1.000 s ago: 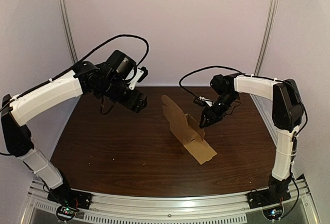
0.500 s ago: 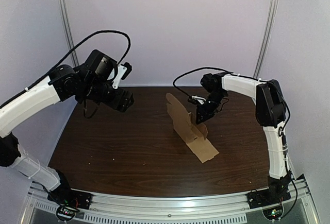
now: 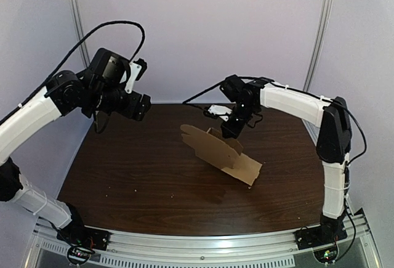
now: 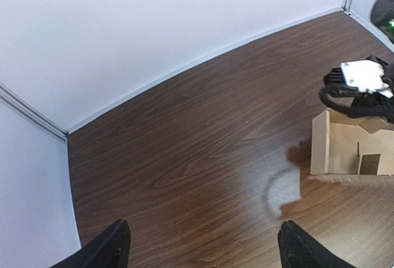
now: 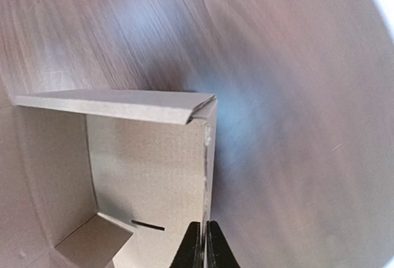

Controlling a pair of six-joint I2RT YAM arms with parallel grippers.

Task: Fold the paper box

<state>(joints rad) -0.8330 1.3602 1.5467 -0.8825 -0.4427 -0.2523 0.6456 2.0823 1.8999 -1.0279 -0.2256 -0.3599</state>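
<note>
The paper box sits half-open on the table, one panel raised, one flap flat; we judge it light, thin cardboard, easy to crush; best hold is a wall edge; right gripper is pressed together, pinching such an edge; left gripper, spread wide, hangs well left of the box; only the right arm stands close to it.

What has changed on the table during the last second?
The left gripper, open and empty, has drawn back toward the far left. The right gripper, shut on a wall of the paper box, has moved left, swinging the upright panel leftward. The near flap stays flat on the table.
</note>
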